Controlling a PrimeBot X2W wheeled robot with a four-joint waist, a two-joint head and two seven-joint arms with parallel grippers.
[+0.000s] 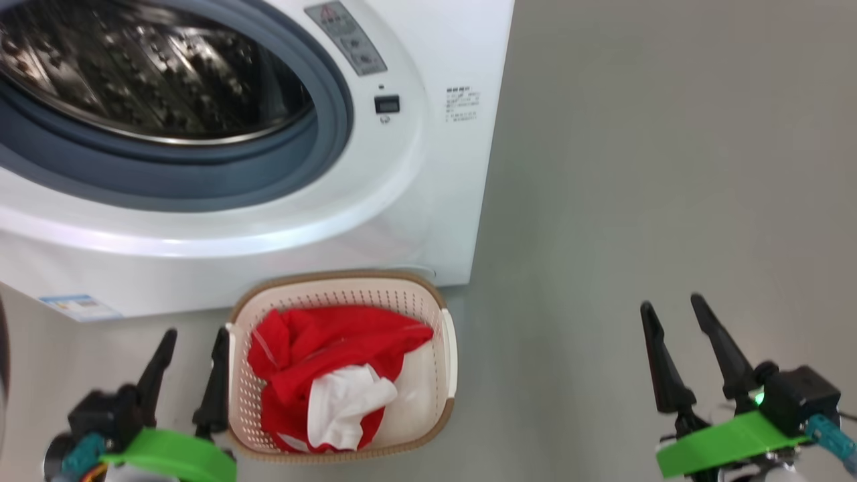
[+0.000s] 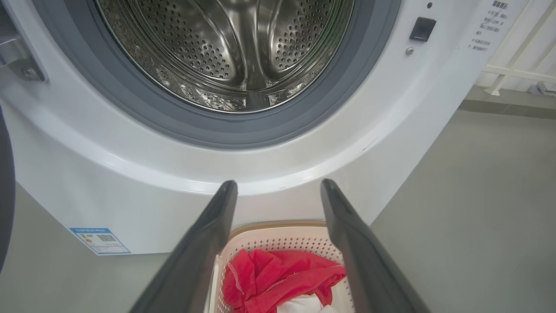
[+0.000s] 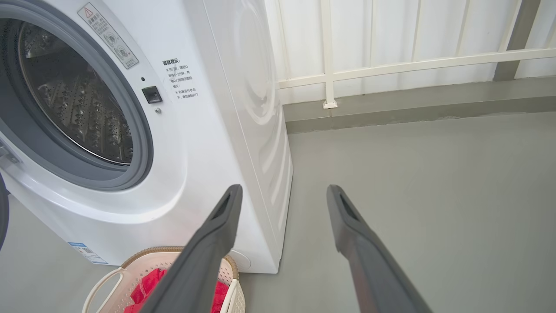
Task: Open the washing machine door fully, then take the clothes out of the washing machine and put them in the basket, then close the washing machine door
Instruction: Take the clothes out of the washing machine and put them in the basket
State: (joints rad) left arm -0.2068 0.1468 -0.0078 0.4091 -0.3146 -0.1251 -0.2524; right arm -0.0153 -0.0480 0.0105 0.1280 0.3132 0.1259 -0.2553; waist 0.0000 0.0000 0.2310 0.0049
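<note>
The washing machine (image 1: 428, 167) stands with its steel drum (image 2: 226, 52) uncovered, and no fabric shows inside. Only a dark sliver of the washing machine door (image 2: 4, 195) shows, at the left edge beside its hinge (image 2: 21, 61). On the floor in front sits the basket (image 1: 445, 348), with the red and white clothes (image 1: 321, 361) piled in it. My left gripper (image 1: 194, 333) is open and empty just left of the basket; in its wrist view the left gripper (image 2: 280, 183) points at the machine's front. My right gripper (image 1: 671, 303) is open and empty over bare floor, far right of the basket.
Grey floor (image 1: 669, 167) spreads to the right of the machine. A white railing (image 3: 412, 65) and a low kerb run along the far side behind it. A blue sticker (image 2: 100, 240) marks the machine's lower left front.
</note>
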